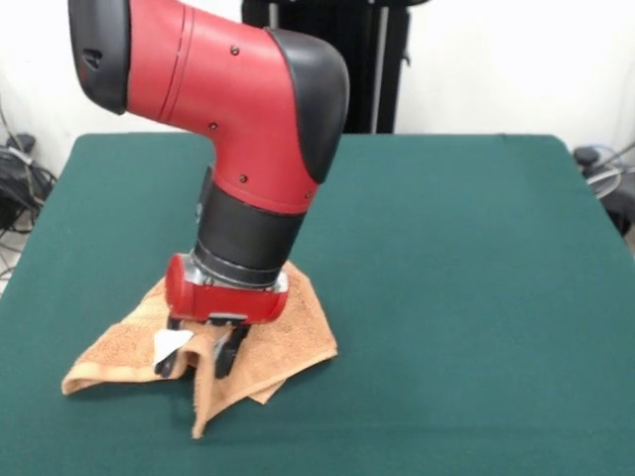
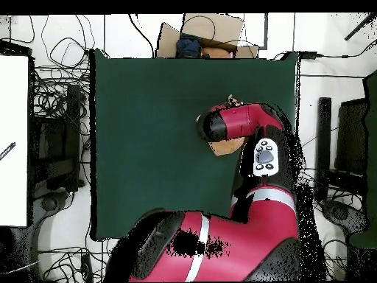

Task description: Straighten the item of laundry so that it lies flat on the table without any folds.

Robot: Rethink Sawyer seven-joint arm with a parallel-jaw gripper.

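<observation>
The orange-tan towel (image 1: pixel 283 342) lies crumpled near the front left of the green table (image 1: pixel 456 297), with folded corners and a point hanging toward the front edge. A white tag (image 1: pixel 171 344) shows beside the gripper. My gripper (image 1: pixel 203 359) points down onto the towel's middle, and its fingers (image 1: pixel 231 352) stand on either side of a raised fold of cloth that they pinch. In the overhead view the arm (image 2: pixel 239 121) covers the gripper, and only a bit of towel (image 2: pixel 224 147) shows under it on the table (image 2: pixel 147 133).
The table's cloth stretches wide to the right and back of the towel in the front view. Cables and black equipment (image 1: pixel 15 183) lie off the table's left side. A cardboard box (image 2: pixel 202 33) sits beyond the table's far edge in the overhead view.
</observation>
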